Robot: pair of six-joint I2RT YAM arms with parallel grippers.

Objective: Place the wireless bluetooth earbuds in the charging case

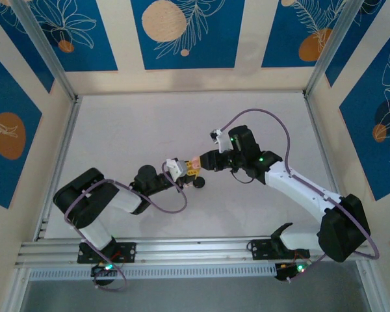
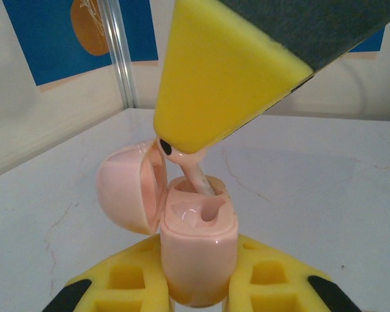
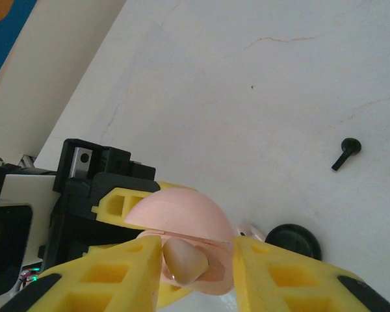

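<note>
The left gripper is clamping the pink charging case, its lid hanging open at centre-left and its base just above the bottom edge. The right gripper is straddling a pale pink earbud over the case (whether actually pinching it, I cannot tell). A black earbud is lying at the frame's right.

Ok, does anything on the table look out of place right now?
One black earbud lies loose on the bare table, well apart from the round black case. Nothing looks spilled or broken.
</note>
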